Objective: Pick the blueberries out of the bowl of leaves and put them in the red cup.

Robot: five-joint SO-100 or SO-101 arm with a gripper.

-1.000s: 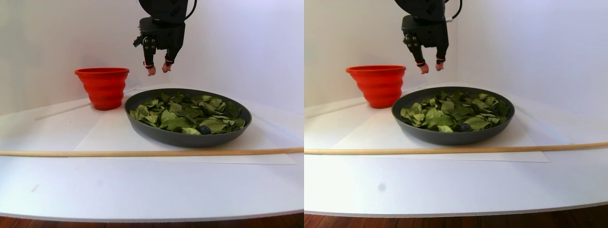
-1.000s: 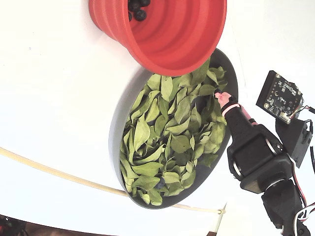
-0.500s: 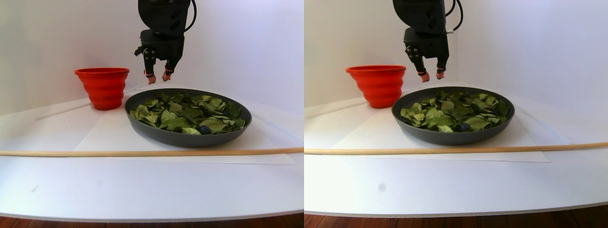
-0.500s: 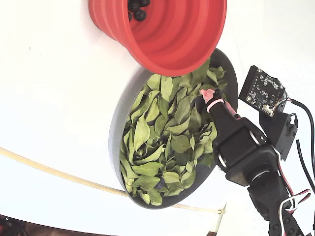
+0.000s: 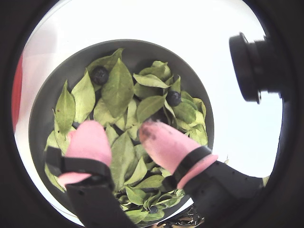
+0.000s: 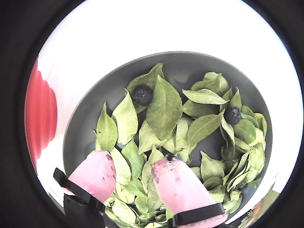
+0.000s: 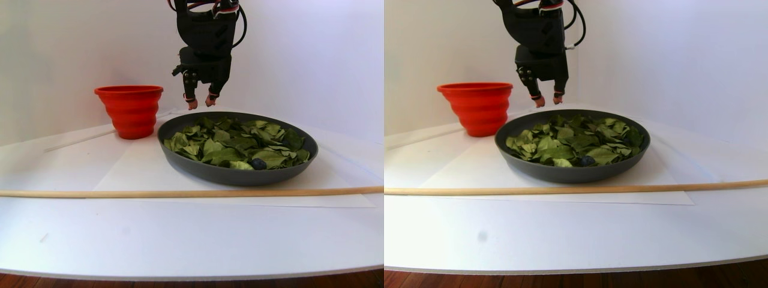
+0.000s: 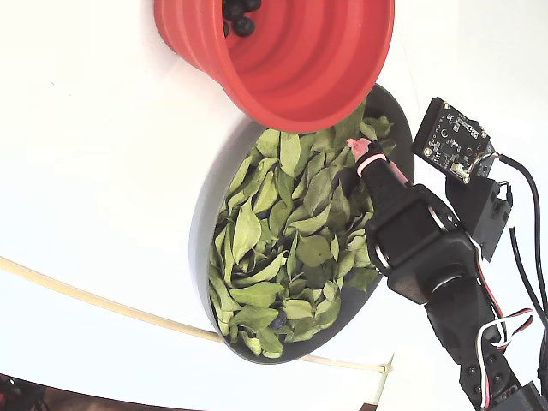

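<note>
Gripper hung over the rear part of the bowl, just above the leaves in the stereo pair view — not touching them as far as could be told. Pink-tipped fingers stood parted with a clear gap and nothing between them; both wrist views showed leaves through that gap.

Bowl sat on the white table, heaped loosely with green leaves. Two blueberries lay exposed on the heap in both wrist views: one beside a large leaf toward the far rim, the other off to the right among smaller leaves. Both lay well ahead of the fingertips. A further dark berry showed near the bowl's lower edge in the fixed view, and near the front rim in the stereo pair.

Red cup stood close beside the bowl — its rim overlapped the bowl's edge in the fixed view, and several dark berries lay at its bottom. A thin wooden rod lay across the table in front of the bowl, apart from it.
</note>
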